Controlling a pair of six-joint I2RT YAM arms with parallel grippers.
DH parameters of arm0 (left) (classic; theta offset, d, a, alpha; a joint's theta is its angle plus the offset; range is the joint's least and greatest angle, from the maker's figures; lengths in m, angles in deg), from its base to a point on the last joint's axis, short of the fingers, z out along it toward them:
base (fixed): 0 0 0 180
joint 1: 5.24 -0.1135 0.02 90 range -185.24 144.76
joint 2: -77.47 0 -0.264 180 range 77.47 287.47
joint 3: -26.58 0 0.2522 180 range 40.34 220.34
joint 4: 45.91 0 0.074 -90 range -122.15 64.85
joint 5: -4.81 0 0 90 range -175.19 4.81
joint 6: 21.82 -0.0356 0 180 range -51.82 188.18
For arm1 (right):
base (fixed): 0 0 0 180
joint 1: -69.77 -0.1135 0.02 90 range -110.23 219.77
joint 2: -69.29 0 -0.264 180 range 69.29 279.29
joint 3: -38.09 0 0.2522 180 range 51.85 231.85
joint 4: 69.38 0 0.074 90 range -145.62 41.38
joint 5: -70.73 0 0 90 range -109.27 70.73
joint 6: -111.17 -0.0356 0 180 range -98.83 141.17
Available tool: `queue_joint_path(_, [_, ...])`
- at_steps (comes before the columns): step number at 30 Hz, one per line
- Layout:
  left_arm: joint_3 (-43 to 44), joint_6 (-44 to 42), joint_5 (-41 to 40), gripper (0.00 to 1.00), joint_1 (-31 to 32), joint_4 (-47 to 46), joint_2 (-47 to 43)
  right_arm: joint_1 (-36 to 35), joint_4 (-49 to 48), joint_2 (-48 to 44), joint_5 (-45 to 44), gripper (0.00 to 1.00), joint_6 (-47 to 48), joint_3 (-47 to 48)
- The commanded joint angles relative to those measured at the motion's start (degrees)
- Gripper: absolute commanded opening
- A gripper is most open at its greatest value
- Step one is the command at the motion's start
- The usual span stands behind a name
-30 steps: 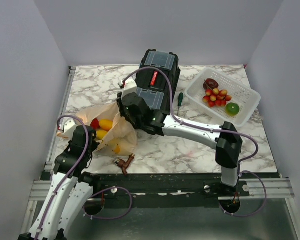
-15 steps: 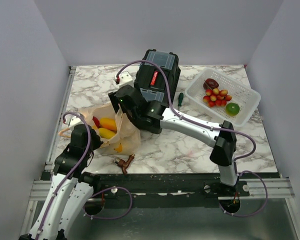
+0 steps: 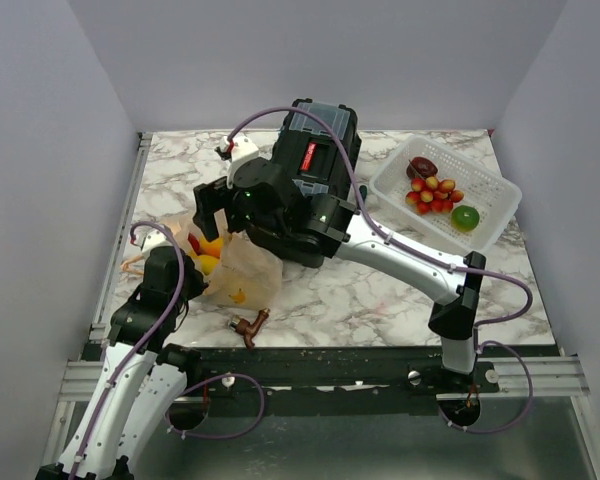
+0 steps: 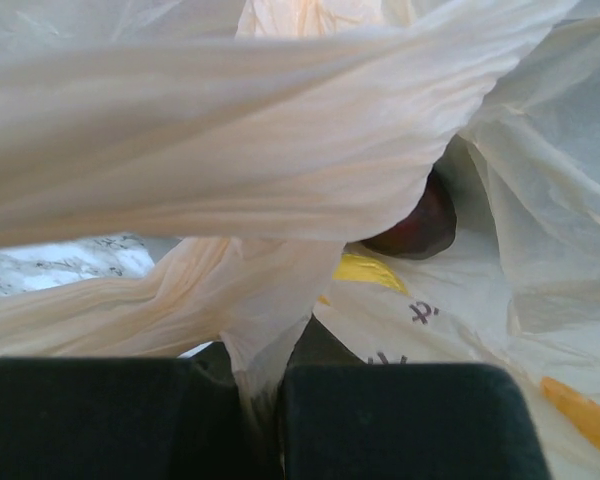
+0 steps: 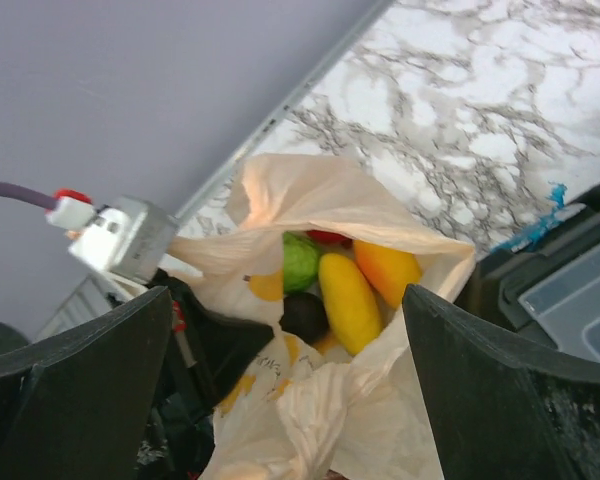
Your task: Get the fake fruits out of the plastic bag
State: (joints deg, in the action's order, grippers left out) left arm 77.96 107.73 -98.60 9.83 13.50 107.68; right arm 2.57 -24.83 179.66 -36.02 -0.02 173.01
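Note:
The plastic bag (image 3: 242, 278) lies crumpled at the table's left, mouth open toward the back. Inside it show a yellow fruit (image 5: 347, 300), an orange one (image 5: 386, 270), a green one (image 5: 300, 262), a red one (image 5: 327, 237) and a dark one (image 5: 305, 315). My right gripper (image 5: 288, 298) hangs open just above the bag's mouth, nothing between its fingers. My left gripper (image 4: 265, 400) is shut on a fold of the bag's film at its near left edge. A grape cluster (image 3: 432, 193), a dark purple fruit (image 3: 421, 168) and a green fruit (image 3: 465, 217) lie in the white basket (image 3: 492, 232).
A black toolbox (image 3: 318, 150) stands behind the bag, close to my right wrist. A green-handled screwdriver (image 3: 360, 197) lies between toolbox and basket. A small brown object (image 3: 248, 325) sits near the front edge. A metal rail (image 3: 125, 215) runs along the table's left side.
My right gripper went from nearly shut to wide open and swung left and back over the bag's mouth. The bag shifted a little; the left gripper kept its hold.

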Motion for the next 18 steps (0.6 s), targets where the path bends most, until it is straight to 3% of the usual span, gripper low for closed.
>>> queue_joint_path(1, [0.97,-0.09,-1.01,0.0,-0.22,0.24,-0.25,-0.28,-0.98,0.6,3.11,1.0,0.59,6.92])
queue_joint_path(6, [0.83,-0.18,-1.99,0.0,-0.22,0.14,-1.28,-0.25,-2.65,0.02,2.28,1.0,2.57,10.17])
queue_joint_path(11, [0.88,0.78,-3.38,0.0,-0.26,0.38,-3.03,-0.25,-5.01,-4.89,-1.38,1.0,2.91,1.96])
queue_joint_path(15, [0.93,1.01,-2.38,0.0,-0.24,0.02,-4.0,-0.23,-5.08,-4.61,2.55,1.0,0.87,1.75])
queue_joint_path(18, [0.98,0.88,-2.78,0.0,-0.22,0.08,-3.78,-0.23,-6.43,-1.16,10.66,0.86,-3.12,5.87])
